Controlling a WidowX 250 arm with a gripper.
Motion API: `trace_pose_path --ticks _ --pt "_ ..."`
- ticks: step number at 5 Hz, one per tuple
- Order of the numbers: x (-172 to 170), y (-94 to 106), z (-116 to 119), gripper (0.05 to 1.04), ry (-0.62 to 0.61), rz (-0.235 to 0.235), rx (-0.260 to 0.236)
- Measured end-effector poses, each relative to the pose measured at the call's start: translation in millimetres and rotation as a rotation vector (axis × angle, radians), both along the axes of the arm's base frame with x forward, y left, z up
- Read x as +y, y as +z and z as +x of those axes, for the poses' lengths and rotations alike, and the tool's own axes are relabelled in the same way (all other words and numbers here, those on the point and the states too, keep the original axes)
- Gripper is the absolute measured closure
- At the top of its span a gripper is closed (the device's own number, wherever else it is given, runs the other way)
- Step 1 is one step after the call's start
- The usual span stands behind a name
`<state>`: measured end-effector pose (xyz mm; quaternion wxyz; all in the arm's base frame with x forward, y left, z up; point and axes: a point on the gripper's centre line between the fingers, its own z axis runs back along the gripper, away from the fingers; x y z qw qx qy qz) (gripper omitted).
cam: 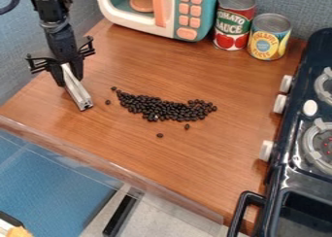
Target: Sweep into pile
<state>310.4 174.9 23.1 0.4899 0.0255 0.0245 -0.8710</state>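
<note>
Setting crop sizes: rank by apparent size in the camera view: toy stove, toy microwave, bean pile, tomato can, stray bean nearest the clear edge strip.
1. Toy stove
2. Toy microwave
3. Bean pile and tomato can: too close to rank
4. Stray bean

A brown wood-grain table (214,168) carries a loose, elongated heap of black beans (165,112), with a few strays near it. Toward the back stand a toy microwave (211,3), a red can (234,20) and a yellow-labelled can (268,37).
</note>
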Motion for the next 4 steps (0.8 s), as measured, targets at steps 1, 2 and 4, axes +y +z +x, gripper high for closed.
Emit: trace_pose_path --ticks 1,2,4 --pt "0.2 -0.1 -0.7 0.74 0.004 -0.008 0.0" --pt "2.6 1.2 -5.2 0.74 -0.005 -0.043 0.008" --pt "17.4 65.0 1.5 0.74 -0.067 -0.119 -0.038"
